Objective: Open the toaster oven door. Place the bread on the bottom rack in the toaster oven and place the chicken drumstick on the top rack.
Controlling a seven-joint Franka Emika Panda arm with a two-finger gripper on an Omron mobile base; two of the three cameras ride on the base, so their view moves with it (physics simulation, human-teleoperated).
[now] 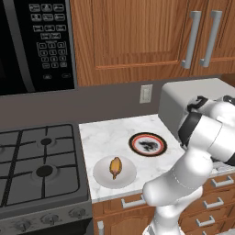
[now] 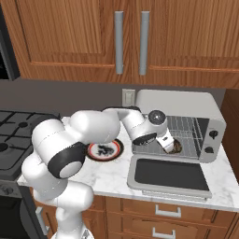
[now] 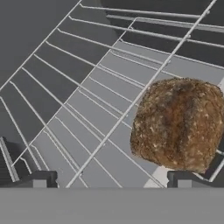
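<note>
My tool (image 3: 109,181) stood wide open, holding nothing, the bread (image 3: 179,124) lying on the bottom rack (image 3: 83,113) at right. I judged that a careless retreat could snag the wires or nudge the bread.

The toaster oven (image 2: 205,112) is a silver-grey box with rounded top edges, standing on the counter with the pincer (image 2: 171,145) reaching into its open mouth. The toaster oven door (image 2: 169,174) is folded down flat, dark glass up, lying directly below and in front of the pincer. The bread (image 3: 179,124), a dark brown rough lump, sits on the bottom rack (image 3: 78,109), a thin silver wire grid, just ahead of the wide-spread pincer tips and nearer one of them. The chicken drumstick (image 1: 115,167), golden-orange and tapering, lies on a white plate well away from the pincer, to the left of it on the counter.
</note>
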